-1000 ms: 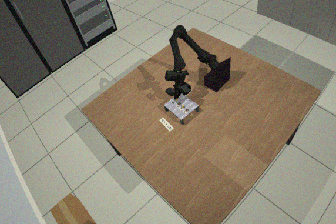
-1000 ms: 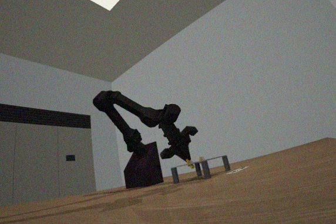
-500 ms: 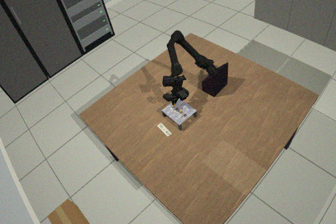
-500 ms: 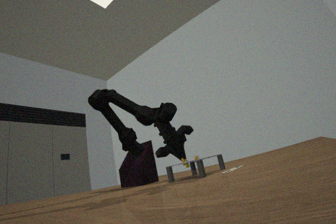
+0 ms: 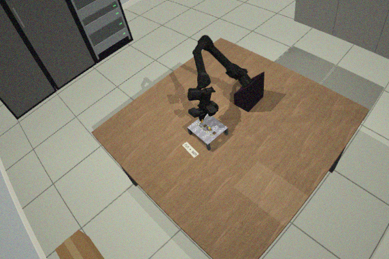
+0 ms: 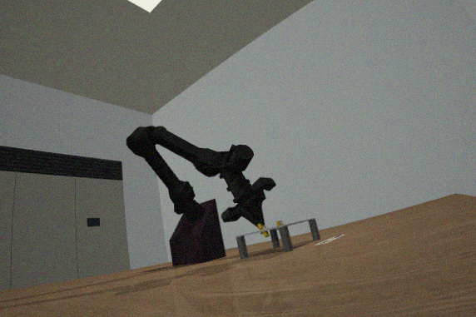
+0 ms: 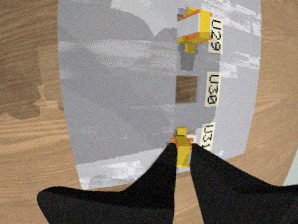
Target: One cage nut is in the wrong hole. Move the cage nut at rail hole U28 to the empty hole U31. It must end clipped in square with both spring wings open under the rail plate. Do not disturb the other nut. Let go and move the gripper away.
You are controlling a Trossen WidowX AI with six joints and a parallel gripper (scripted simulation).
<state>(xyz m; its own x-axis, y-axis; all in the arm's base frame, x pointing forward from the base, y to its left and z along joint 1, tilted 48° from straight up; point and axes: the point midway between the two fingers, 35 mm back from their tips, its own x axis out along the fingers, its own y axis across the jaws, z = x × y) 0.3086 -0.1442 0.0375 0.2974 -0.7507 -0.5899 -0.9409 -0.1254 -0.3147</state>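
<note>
My gripper (image 5: 203, 119) (image 6: 261, 225) (image 7: 181, 148) is shut on a yellow cage nut (image 5: 202, 122) (image 6: 265, 234) (image 7: 183, 156) at the U31 end of the rail plate (image 5: 208, 139) (image 7: 120, 90). In the exterior view this nut leans, with its lower end below the plate's line. The fingertips and nut cover hole U31, so its seating and the wings cannot be made out. The other nut (image 5: 209, 128) (image 6: 279, 223) (image 7: 200, 25) sits at U29. Hole U30 (image 7: 186, 89) is empty, between the two nuts. U28 is outside the wrist view.
The plate stands on short dark legs (image 5: 209, 146) (image 6: 286, 239). A printed card (image 5: 192, 149) (image 6: 330, 240) lies on the table beside it. The arm's dark base block (image 5: 249, 92) (image 6: 199, 234) stands behind the plate. Labels U29, U30 and U31 run beside the holes.
</note>
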